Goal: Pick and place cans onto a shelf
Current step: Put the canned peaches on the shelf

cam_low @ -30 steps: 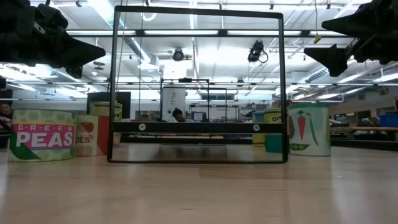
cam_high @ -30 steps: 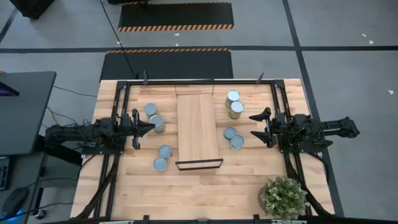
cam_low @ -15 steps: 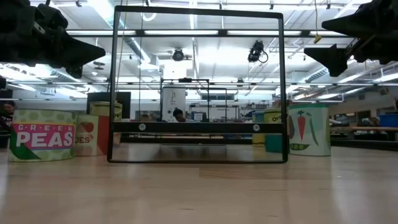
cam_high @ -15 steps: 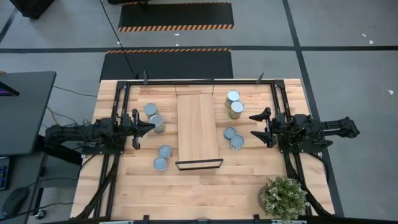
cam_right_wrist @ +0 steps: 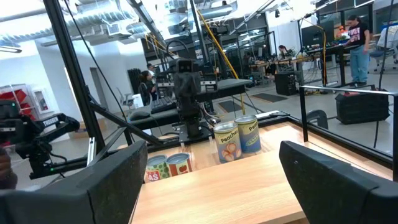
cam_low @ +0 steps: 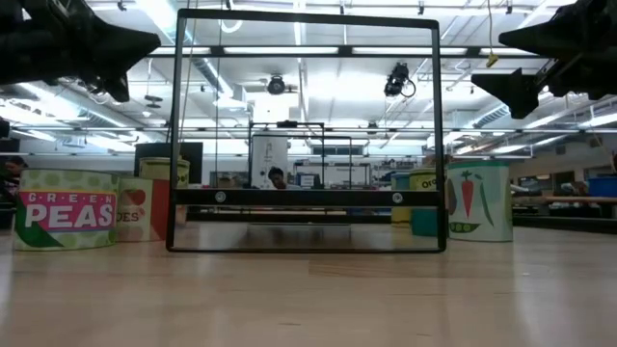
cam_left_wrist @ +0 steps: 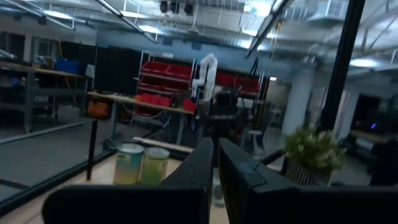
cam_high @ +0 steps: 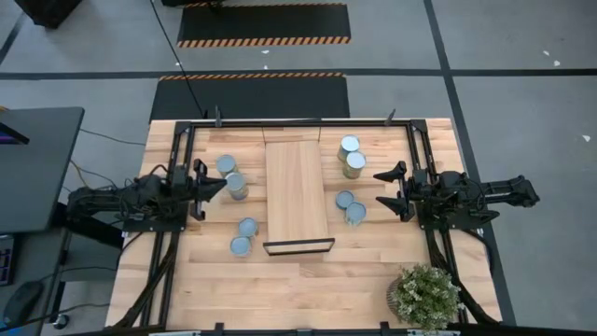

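Note:
Several cans with silvery tops stand upright on the table on either side of the shelf [cam_high: 296, 191], a long light-wood board with a black bar frame [cam_low: 307, 135] at its near end. One can [cam_high: 236, 184] stands just in front of my left gripper [cam_high: 213, 185], which hovers shut at the table's left. Two cans [cam_high: 351, 206] stand near my right gripper [cam_high: 379, 187], which hovers open at the table's right with nothing between its fingers. The low view shows both grippers, left [cam_low: 135, 43] and right [cam_low: 487, 60], well above the tabletop.
A potted plant [cam_high: 424, 295] stands at the table's near right corner. A black bar frame [cam_high: 298, 121] runs around the table's far part and sides. A monitor [cam_high: 33, 163] sits off the table's left. People show in the room behind [cam_right_wrist: 357, 43].
My left gripper has tipped its fingers upward and risen a little above the table, staying shut. The cans and shelf have kept still.

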`<state>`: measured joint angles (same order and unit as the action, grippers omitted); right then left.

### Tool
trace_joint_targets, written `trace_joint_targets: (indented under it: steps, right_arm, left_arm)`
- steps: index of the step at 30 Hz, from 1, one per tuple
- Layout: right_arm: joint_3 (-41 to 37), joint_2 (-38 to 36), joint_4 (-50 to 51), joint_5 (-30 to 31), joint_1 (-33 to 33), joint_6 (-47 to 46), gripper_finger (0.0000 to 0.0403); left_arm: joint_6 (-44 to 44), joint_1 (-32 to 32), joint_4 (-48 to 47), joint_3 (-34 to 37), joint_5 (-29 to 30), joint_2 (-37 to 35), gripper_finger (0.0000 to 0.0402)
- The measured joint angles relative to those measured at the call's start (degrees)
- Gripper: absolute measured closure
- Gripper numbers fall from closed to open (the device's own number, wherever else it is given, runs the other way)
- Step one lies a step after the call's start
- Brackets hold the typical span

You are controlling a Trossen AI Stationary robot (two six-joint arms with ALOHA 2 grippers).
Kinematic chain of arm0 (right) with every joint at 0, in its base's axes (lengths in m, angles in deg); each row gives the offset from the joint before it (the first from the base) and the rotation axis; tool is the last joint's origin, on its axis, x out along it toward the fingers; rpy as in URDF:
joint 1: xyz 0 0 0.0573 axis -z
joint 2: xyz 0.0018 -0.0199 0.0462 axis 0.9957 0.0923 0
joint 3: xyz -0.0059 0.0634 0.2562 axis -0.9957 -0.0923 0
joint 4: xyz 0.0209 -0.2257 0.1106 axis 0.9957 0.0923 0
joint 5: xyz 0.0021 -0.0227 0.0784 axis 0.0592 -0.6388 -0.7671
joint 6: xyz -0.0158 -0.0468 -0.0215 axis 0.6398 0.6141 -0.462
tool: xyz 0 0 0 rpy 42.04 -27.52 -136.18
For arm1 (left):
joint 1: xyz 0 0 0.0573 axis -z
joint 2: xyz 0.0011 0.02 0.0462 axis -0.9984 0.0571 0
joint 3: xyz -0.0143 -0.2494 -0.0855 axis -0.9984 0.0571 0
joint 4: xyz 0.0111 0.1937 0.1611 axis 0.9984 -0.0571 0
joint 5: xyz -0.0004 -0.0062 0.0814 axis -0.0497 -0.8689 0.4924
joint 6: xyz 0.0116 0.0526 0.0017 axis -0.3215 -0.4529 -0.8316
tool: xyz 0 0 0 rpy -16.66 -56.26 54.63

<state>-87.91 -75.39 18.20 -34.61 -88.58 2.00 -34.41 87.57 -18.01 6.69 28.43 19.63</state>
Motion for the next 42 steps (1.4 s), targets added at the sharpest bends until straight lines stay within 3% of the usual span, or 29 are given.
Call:
trace_joint_targets:
  steps: [3,7,9,14,22,24,29,42]
  right_arm:
    - [-0.01,0.0,-0.14,0.0,0.0,0.0,0.0029]
    - [0.0,-0.02,-4.43,1.42,0.0,0.02,0.0029]
    - [-0.01,0.0,-6.72,1.49,0.0,0.02,0.0029]
    - [-0.01,-0.02,-17.07,5.37,0.29,-0.06,0.0029]
    - [-0.01,0.14,-18.09,24.44,2.64,-8.02,0.0029]
    - [-0.01,0.32,-17.85,24.98,3.44,-8.01,0.0029]
    - [-0.01,0.59,-17.85,23.11,4.74,-8.87,0.0029]
    - [-0.01,0.59,-18.39,22.59,5.73,-11.27,0.0029]
  left_arm:
    - [4.9,0.02,-0.2,0.0,-0.54,0.0,0.0372]
    - [7.33,0.02,-0.9,0.0,-8.65,0.02,0.0372]
    - [8.41,0.04,-0.03,0.0,-9.59,0.02,0.0371]
    - [10.08,-0.04,0.68,0.0,-5.9,0.02,0.0346]
    - [8.79,-0.11,0.53,-0.01,1.23,0.02,0.0267]
    - [7.92,-0.11,-0.56,-0.34,3.66,0.01,0.025]
    - [9.05,-0.15,-13.8,-6.03,9.97,1.8,0.0213]
    - [9.08,-0.15,-25.82,-16.96,13.12,18.13,0.0158]
